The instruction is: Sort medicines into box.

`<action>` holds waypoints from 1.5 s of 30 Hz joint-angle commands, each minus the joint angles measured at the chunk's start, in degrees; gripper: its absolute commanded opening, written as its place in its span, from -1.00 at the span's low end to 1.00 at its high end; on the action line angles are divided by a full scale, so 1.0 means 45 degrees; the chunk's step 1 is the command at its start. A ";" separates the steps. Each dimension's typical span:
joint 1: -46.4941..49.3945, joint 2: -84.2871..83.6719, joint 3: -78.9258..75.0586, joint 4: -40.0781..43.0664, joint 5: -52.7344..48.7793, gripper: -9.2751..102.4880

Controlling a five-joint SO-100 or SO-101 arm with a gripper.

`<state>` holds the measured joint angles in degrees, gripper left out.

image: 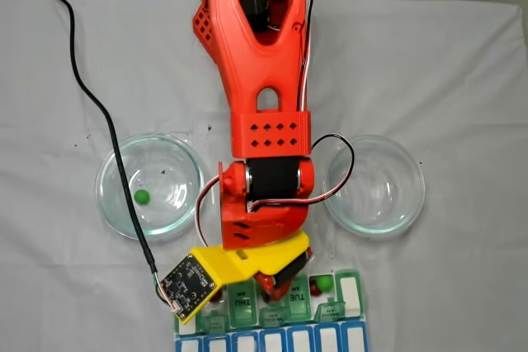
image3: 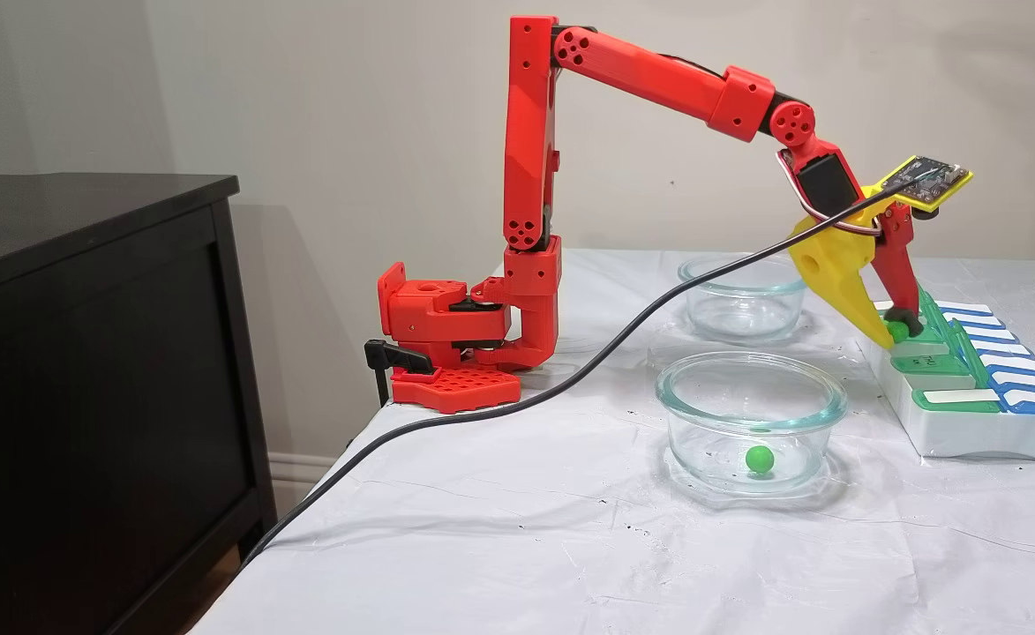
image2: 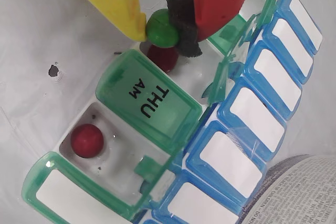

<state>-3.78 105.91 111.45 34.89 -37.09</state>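
My gripper (image2: 163,29) is shut on a green medicine ball (image2: 160,31), pinched between the yellow finger (image2: 121,3) and the black foam pad of the red finger. It hangs just above an open cell of the box (image2: 149,98), next to the THU lid, where a red ball (image2: 164,59) lies. Another red ball (image2: 86,140) sits in the open cell on the other side of that lid. In a fixed view the gripper (image3: 896,332) is tipped down at the box (image3: 967,437). A green ball (image: 142,196) lies in the left glass dish (image: 111,162). A green ball (image: 322,283) and a red one show in a cell near TUE.
A second glass dish (image: 374,185) stands to the right of the arm with nothing in it. A black cable (image: 91,96) crosses the white cloth to the wrist camera board (image: 186,283). A black cabinet (image3: 85,370) stands beside the table. Printed paper (image2: 299,192) lies beyond the box's blue row.
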 commanded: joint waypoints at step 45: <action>0.3379 0.1426 -0.5293 0.9590 -0.5313 -0.84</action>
<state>9.32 111.71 96.15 70.93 -54.32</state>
